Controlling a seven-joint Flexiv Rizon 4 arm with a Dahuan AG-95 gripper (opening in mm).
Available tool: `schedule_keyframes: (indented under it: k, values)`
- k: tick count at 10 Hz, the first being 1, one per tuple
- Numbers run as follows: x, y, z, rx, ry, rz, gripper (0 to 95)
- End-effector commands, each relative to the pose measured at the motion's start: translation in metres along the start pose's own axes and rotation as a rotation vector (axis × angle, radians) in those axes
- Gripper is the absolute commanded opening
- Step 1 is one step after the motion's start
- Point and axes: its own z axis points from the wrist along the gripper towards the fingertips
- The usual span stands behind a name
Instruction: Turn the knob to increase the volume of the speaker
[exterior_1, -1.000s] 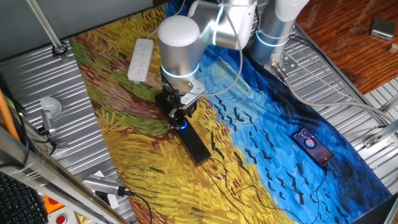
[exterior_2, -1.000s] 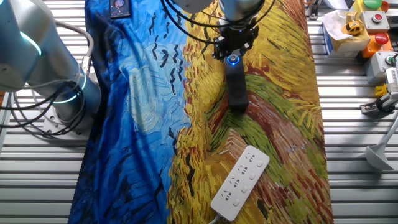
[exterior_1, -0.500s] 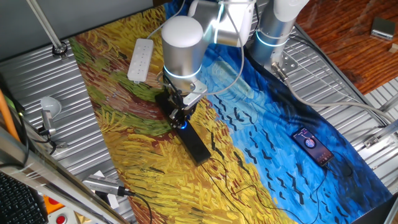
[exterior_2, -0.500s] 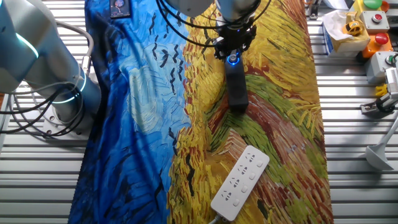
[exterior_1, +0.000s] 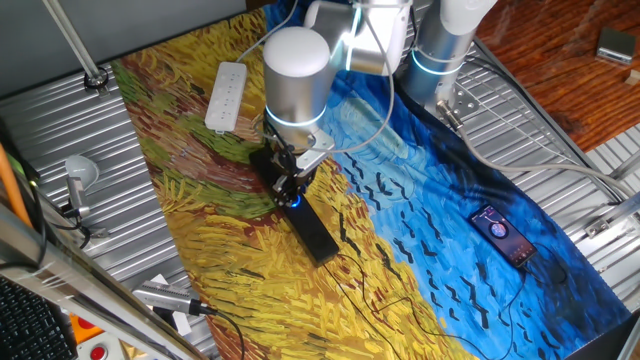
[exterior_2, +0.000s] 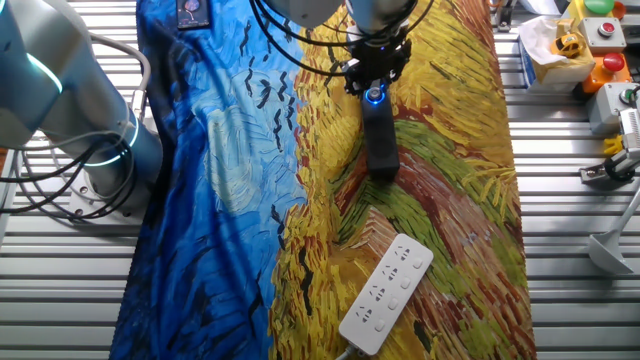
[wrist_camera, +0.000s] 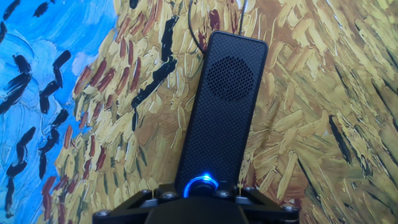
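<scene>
Speaker (exterior_1: 311, 232) sits mid-frame in one fixed view, a slim black bar lying diagonally on the painted cloth (exterior_1: 200, 220), and the gripper (exterior_1: 291, 190) is right down over the knob (exterior_2: 375, 96), whose blue ring glows between the black finger mounts. From the hand view the knob (wrist_camera: 203, 186) peeks out at the bottom centre, half hidden by the gripper body, so whether the fingers are pinched on it or just standing beside it, I cannot tell.

Biggest worry, to my eye: the bar looks light and loose on the cloth. Twist without a firm, centred grip and the whole speaker could swivel with the wrist, not the dial. An off-centre pinch could also slip round the ring, or press down and tip the bar.

Room to move? Plenty. The white power strip (exterior_2: 386, 293) lies well apart at the lower centre of the other fixed view, the phone (exterior_1: 502, 235) far off at the right of one fixed view. A thin cable (wrist_camera: 194, 28) leaves the speaker's far end at the top of the hand view; a swivelling bar would tug it. Cloth edges are well clear of the bar.
</scene>
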Motion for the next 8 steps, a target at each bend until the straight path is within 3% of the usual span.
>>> schedule_keyframes:
  k: [1, 7, 8]
  values:
    - [0.0008, 0.0005, 0.0005, 0.011, 0.006, -0.004, 38.0]
    - [0.0008, 0.0005, 0.001, 0.026, 0.014, -0.01, 38.0]
    - [0.0008, 0.0005, 0.0011, 0.028, 0.015, -0.007, 19.0]
